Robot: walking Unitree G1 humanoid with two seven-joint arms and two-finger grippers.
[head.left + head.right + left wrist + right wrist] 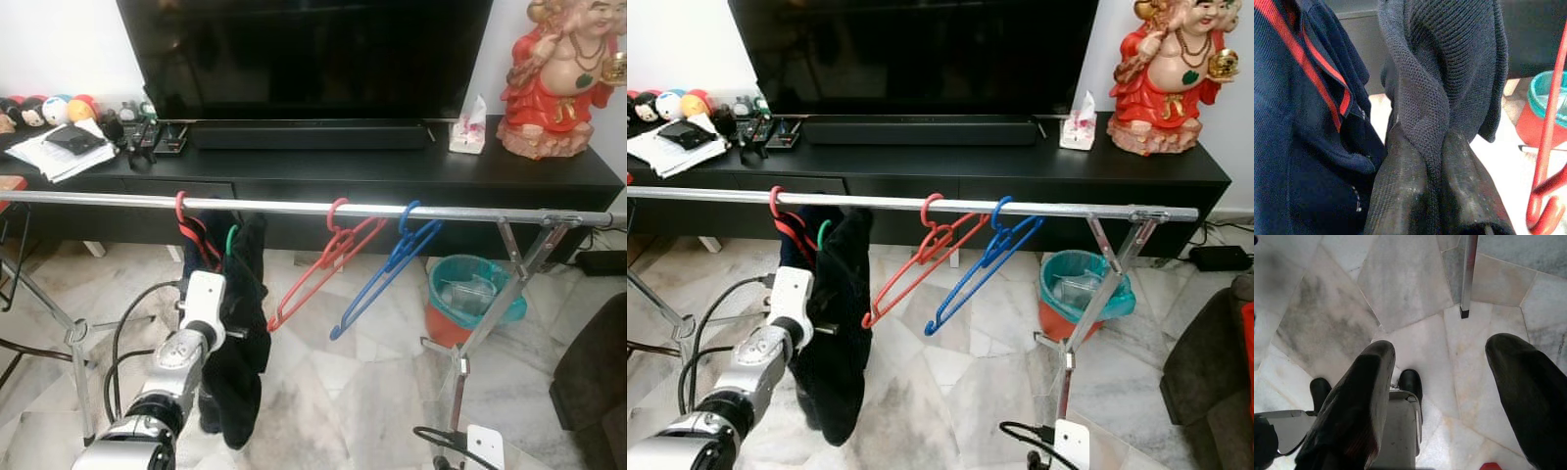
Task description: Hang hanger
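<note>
Left eye view: my left arm (167,377) rises from 7 o'clock toward the centre, forearm angled up, wrist reaching to the dark garment (240,333) that my gripper holds up near the metal rail (294,207). My left gripper (1437,147) is clamped on a fold of this garment; in the left wrist view its two black fingers (1400,191) stand pressed together with the knit cloth pinched between them.

The garment hangs on a green hanger (231,238) whose hook sits just below the rail, not yet over it, just beside a red hanger (191,230) carrying a navy garment with a red stripe (1308,112) at 9 o'clock of it. Two bare hangers hook over the rail further toward 3 o'clock: a red bare hanger (323,264), then a blue hanger (387,269), both tilted.

My right gripper (1449,396) hangs low at 5 o'clock, pointing down at the marble floor (1415,298); its fingers stand wide apart and hold nothing.

Behind the rail at 12 o'clock stands a black TV cabinet (392,171) with a television (304,54) and a red figurine (558,83). A teal-lined bin (470,294) stands on the floor at 3 o'clock.
</note>
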